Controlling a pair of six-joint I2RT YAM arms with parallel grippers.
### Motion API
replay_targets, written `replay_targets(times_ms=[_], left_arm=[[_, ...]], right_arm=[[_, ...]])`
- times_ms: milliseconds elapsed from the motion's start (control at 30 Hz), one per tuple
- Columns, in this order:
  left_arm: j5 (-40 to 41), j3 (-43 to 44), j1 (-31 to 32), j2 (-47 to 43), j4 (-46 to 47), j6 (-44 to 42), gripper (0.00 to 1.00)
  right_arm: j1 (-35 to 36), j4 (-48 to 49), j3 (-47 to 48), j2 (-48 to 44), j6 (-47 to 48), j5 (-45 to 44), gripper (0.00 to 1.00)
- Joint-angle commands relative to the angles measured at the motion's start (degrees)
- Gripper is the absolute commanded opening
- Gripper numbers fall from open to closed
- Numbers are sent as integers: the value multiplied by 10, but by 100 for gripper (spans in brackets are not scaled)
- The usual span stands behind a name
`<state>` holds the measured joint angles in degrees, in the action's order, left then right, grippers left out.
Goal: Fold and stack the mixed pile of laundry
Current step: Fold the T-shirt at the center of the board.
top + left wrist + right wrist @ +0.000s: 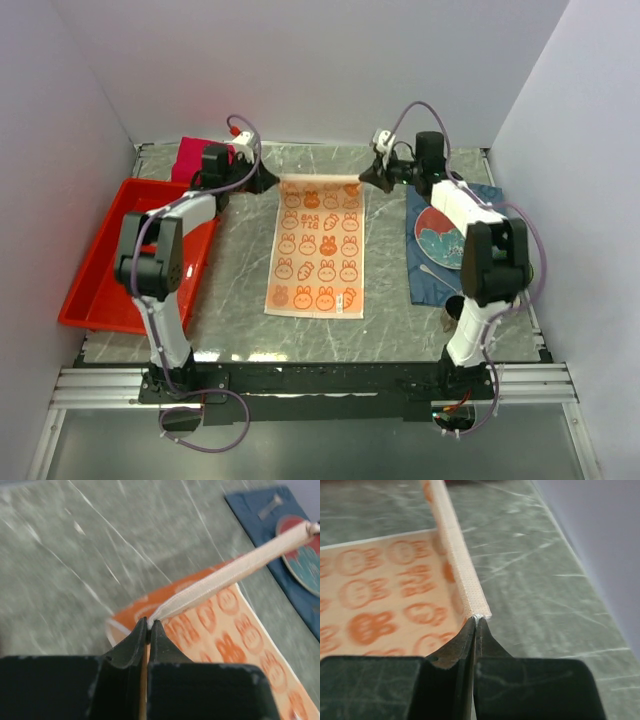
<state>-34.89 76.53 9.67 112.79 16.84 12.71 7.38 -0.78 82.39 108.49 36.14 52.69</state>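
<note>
At the near edge of the bench (240, 300), between my two arm bases, bare marbled surface is showing. Just beyond it the near hem of the orange-and-white patterned cloth (316, 255) is lying flat and square to me. The cloth is stretching away down the middle of the bench as one long strip, with open surface running along both its long edges.

To my left the red tray (95, 290) is sitting at the bench's left side, apart from the cloth. To my right the blue placemat (432, 270) is lying near the right edge, a lane of bare bench separating it from the cloth.

At the far end I am gripping the cloth's far hem at both corners. My left tool (149, 626) is pinching the left corner and my right tool (476, 621) is pinching the right one. The hem is running straight and taut between them; how far it is standing off the bench I cannot tell.

Beyond my left tool the crimson shirt (198, 158) is lying folded flat in the far left corner, by the tray's far end and close to the back wall.
</note>
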Motion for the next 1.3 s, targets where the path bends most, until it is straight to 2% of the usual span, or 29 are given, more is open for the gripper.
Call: replay_targets(times_ms=[0, 200, 267, 333, 433, 667, 767, 900, 1033, 1133, 1267], left_arm=[[-54, -102, 6, -131, -9, -81, 1], [-90, -225, 42, -256, -138, -267, 1], [-89, -253, 56, -296, -157, -293, 1], [-82, -290, 70, -342, -167, -315, 1], [-68, -329, 97, -401, -211, -345, 1], [-26, -402, 149, -519, -298, -390, 1], [-8, -436, 159, -564, -299, -395, 3], [43, -466, 166, -577, -249, -385, 3], [80, -469, 166, -549, -202, -384, 4], [87, -467, 166, -524, -173, -388, 4], [69, -462, 167, -503, -180, -399, 5]], right_arm=[[8, -145, -74, -111, 137, 73, 0], [45, -313, -172, -199, 305, 80, 0], [62, -353, -209, -227, 354, 66, 0], [92, -349, -262, -265, 384, 52, 0], [128, -316, -327, -317, 377, 24, 0], [157, -302, -386, -374, 370, 12, 0], [162, -298, -403, -385, 372, 3, 0], [167, -235, -429, -385, 336, -27, 0], [168, -176, -439, -387, 303, -56, 0], [167, -165, -442, -391, 302, -70, 0], [168, -191, -444, -396, 323, -58, 0]])
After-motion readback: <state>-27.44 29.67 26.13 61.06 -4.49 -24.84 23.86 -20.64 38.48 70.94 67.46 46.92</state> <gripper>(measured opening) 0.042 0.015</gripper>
